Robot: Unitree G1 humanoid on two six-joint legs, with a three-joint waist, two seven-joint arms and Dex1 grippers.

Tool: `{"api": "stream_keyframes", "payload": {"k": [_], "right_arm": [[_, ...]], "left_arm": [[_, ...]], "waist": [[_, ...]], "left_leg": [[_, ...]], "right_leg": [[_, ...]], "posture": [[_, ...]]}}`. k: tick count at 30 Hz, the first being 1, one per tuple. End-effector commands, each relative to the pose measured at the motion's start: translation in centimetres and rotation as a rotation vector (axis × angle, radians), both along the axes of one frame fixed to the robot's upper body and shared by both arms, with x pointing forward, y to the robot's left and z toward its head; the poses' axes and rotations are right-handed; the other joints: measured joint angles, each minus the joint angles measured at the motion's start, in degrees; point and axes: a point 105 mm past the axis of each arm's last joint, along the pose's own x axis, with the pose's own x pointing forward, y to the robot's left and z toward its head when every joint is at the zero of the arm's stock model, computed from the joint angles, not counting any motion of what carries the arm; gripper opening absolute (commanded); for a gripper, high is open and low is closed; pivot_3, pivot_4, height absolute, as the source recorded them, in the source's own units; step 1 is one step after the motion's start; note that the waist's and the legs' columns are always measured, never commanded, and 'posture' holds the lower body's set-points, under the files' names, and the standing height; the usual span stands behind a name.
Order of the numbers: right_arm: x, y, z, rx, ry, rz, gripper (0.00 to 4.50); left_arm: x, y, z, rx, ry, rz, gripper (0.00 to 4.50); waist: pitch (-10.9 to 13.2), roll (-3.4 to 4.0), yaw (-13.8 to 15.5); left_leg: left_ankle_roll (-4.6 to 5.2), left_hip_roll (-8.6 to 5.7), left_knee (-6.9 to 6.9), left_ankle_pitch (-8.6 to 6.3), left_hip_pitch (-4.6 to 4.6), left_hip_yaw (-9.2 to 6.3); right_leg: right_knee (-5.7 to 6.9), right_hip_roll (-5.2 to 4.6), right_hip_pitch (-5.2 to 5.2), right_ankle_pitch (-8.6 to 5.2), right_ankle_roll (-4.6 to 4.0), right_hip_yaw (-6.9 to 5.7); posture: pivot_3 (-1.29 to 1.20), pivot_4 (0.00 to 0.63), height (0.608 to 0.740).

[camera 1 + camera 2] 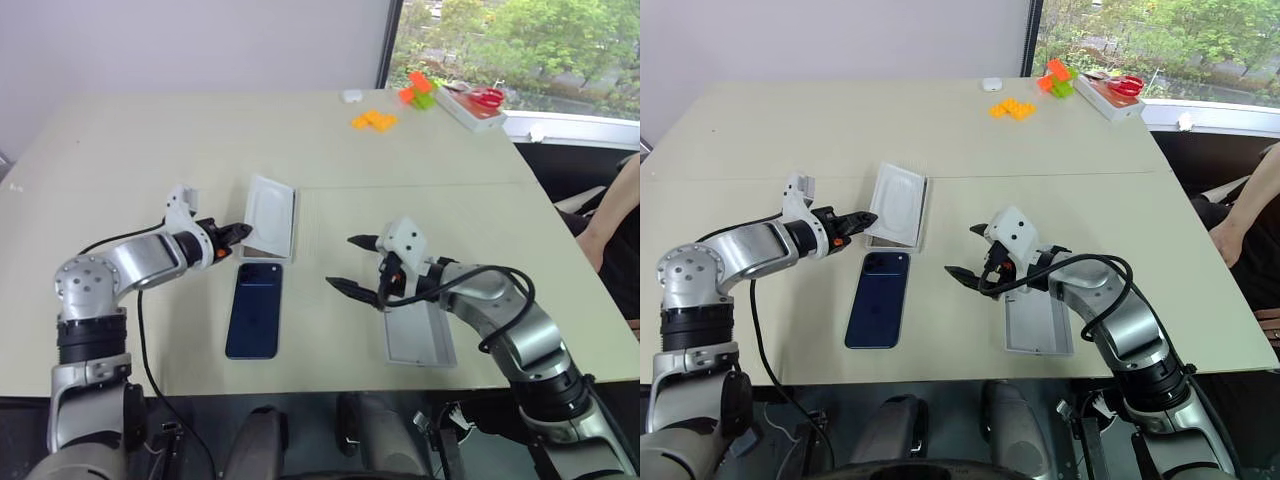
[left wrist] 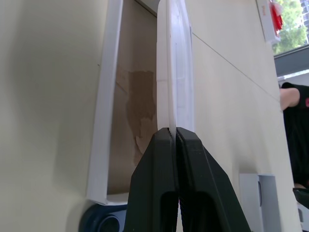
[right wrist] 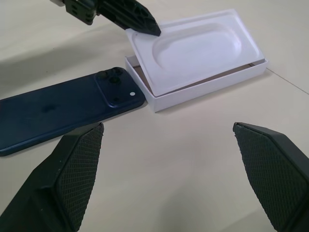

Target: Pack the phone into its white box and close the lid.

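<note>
Left gripper pinching the insert up out of the box, phone parked right next to it

The left gripper point(image 1: 240, 233) has its fingers clamped together on the edge of the white insert point(image 3: 193, 50), the one with the oval hollow, holding it tilted above the white box point(image 3: 203, 89). The brownish inside of the box shows underneath. The phone point(image 1: 254, 309) lies flat on the surface point(image 1: 130, 150), camera end just beside the box's near edge. The right gripper point(image 1: 352, 264) hovers with its fingers wide apart and nothing between them. The lid point(image 1: 420, 335) sits on the surface under the right arm, well apart from the box.
</note>
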Motion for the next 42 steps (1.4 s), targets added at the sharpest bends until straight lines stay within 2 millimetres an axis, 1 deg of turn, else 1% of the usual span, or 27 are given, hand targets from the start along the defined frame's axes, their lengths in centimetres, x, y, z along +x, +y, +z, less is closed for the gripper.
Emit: {"api": "stream_keyframes", "payload": {"k": [1, 17, 19, 20, 21, 27, 28, 30, 35, 37, 39, 41, 42], "right_arm": [[-0.4, 0.4, 1.2, 0.024, -0.046, 0.023, 4.50], [-0.7, 0.4, 1.2, 0.023, -0.046, 0.026, 4.50], [-0.7, 0.4, 1.1, 0.022, -0.046, 0.026, 4.50], [-0.8, 0.4, 1.1, 0.021, -0.045, 0.027, 4.50], [-0.8, 0.4, 1.1, 0.022, -0.045, 0.028, 4.50], [-0.7, 0.5, 1.2, 0.025, -0.047, 0.034, 4.50], [-0.7, 0.6, 1.2, 0.025, -0.048, 0.035, 4.50], [-0.7, 0.7, 1.2, 0.026, -0.049, 0.038, 4.50], [-0.6, 0.9, 1.4, 0.035, -0.053, 0.038, 4.50], [-0.3, 1.1, 1.5, 0.045, -0.053, 0.030, 4.50], [0.0, 1.4, 1.5, 0.054, -0.049, 0.022, 4.50], [0.4, 1.7, 1.5, 0.065, -0.036, 0.011, 3.96], [0.9, 2.0, 1.6, 0.068, -0.034, -0.002, 3.60]], "left_arm": [[0.2, 0.0, 1.4, -0.010, -0.046, -0.012, 0.05], [0.4, -0.2, 0.9, 0.007, -0.025, -0.044, 0.05], [0.4, -0.1, 0.9, 0.007, -0.027, -0.047, 0.67], [0.4, -0.1, 1.0, 0.007, -0.029, -0.049, 0.91], [0.4, -0.2, 1.0, 0.007, -0.032, -0.053, 1.35], [0.2, -0.3, 1.8, 0.005, -0.070, -0.075, 4.36], [0.1, -0.2, 2.0, 0.007, -0.080, -0.079, 4.44], [-0.1, 0.2, 2.5, 0.014, -0.100, -0.080, 4.44], [-0.8, 2.2, 4.1, 0.080, -0.185, -0.065, 4.44], [-0.9, 3.5, 4.9, 0.121, -0.241, -0.024, 4.44], [-0.9, 4.7, 5.3, 0.169, -0.287, 0.017, 4.44], [-0.7, 5.9, 5.3, 0.242, -0.322, 0.067, 4.50], [-0.6, 6.7, 5.5, 0.284, -0.365, 0.113, 4.50]], "waist": [[0.00, 0.00, 0.03], [0.00, 0.00, 0.00], [0.00, 0.00, -0.02], [0.00, 0.00, -0.01], [0.00, 0.00, 0.00], [0.00, 0.00, -0.02], [0.00, 0.00, -0.02], [0.00, 0.00, -0.05], [0.01, 0.00, -0.25], [0.02, 0.00, -0.20], [0.02, 0.01, -0.28], [0.02, 0.01, -0.15], [0.02, 0.01, -0.12]], "left_leg": [[0.00, 0.00, 0.00, 0.00, 0.00, 0.00], [0.00, 0.00, 0.00, 0.00, -0.01, 0.00], [0.00, 0.00, 0.00, 0.00, -0.01, 0.00], [0.00, 0.00, 0.00, 0.00, -0.01, 0.00], [0.00, 0.00, 0.00, 0.00, -0.01, 0.00], [0.00, 0.00, 0.00, 0.00, 0.00, 0.00], [0.00, 0.00, 0.00, 0.00, -0.01, 0.00], [0.00, 0.00, 0.00, 0.00, -0.01, -0.01], [0.00, 0.02, -0.02, 0.00, -0.01, -0.01], [0.00, 0.02, -0.03, 0.00, 0.00, -0.01], [0.00, 0.03, -0.03, 0.00, 0.01, 0.00], [0.00, 0.03, -0.03, 0.00, 0.00, 0.00], [0.00, 0.03, -0.03, 0.00, 0.00, 0.00]], "right_leg": [[0.00, 0.00, 0.00, 0.00, 0.00, 0.00], [0.00, -0.01, 0.00, 0.00, 0.01, -0.01], [0.00, -0.01, 0.00, 0.00, 0.01, 0.00], [-0.01, -0.01, 0.00, 0.00, 0.01, 0.00], [-0.01, -0.01, 0.00, 0.00, 0.01, 0.00], [-0.01, -0.01, 0.00, -0.01, 0.01, 0.00], [0.00, -0.01, 0.00, -0.01, 0.02, -0.01], [-0.01, -0.01, -0.01, -0.01, 0.02, -0.01], [-0.01, 0.02, -0.02, -0.03, 0.06, 0.00], [-0.01, 0.02, -0.02, -0.12, 0.19, -0.01], [-0.01, 0.02, -0.04, -0.15, 0.14, 0.01], [0.00, 0.02, -0.03, -0.22, 0.01, 0.00], [-0.01, 0.02, -0.03, -0.23, 0.01, 0.00]], "posture": [[0.00, 0.150, 0.732], [0.00, 0.150, 0.732], [0.00, 0.150, 0.732], [0.00, 0.150, 0.732], [0.00, 0.150, 0.732], [0.00, 0.150, 0.732], [0.00, 0.150, 0.732], [0.00, 0.150, 0.732], [0.00, 0.150, 0.732], [0.00, 0.150, 0.732], [0.00, 0.150, 0.732], [0.00, 0.150, 0.732], [0.00, 0.150, 0.732]]}}
